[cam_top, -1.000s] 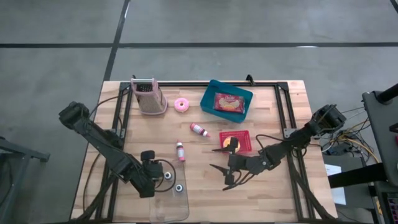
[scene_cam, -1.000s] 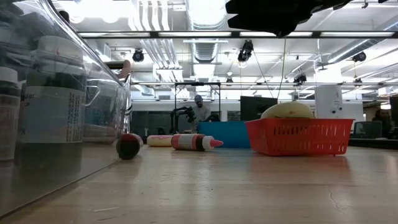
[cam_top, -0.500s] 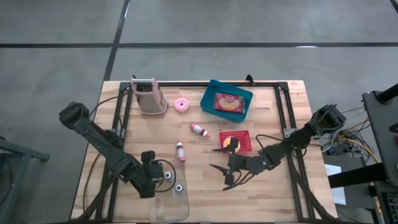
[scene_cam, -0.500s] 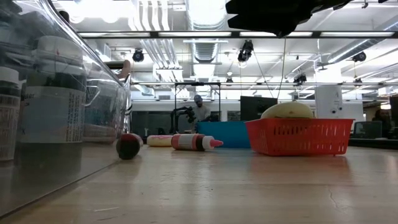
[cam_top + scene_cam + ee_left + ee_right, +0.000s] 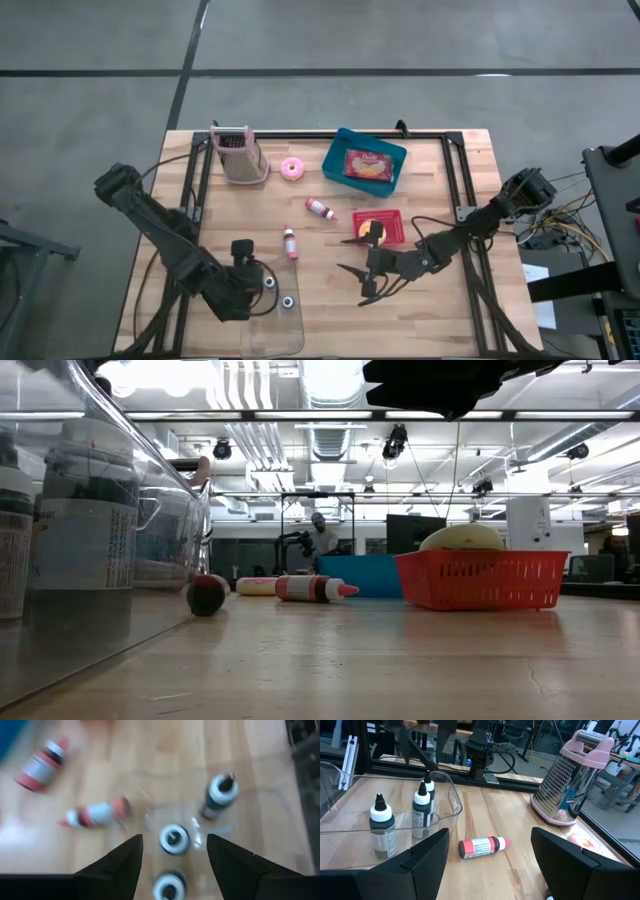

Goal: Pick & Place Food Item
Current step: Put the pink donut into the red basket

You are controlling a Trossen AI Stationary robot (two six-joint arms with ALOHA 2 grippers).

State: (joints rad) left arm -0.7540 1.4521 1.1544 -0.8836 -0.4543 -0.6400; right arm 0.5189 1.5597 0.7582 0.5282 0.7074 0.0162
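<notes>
Food point(image 5: 370, 228) sits in a red basket point(image 5: 392, 238) on the wooden worktop point(image 5: 320, 280). Left gripper point(image 5: 243, 262) over clear tray point(image 5: 272, 330), right gripper point(image 5: 362, 262) near basket, both jaws apart; room blurred.

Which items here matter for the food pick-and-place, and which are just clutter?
Likely in play:
- left tool, open above the clear tray
- dark bottles in the tray
- two red bottles lying loose

Lying about:
- grater
- pink ring
- blue bin with packet
- red basket with yellow item
- right tool, open, waiting
</notes>
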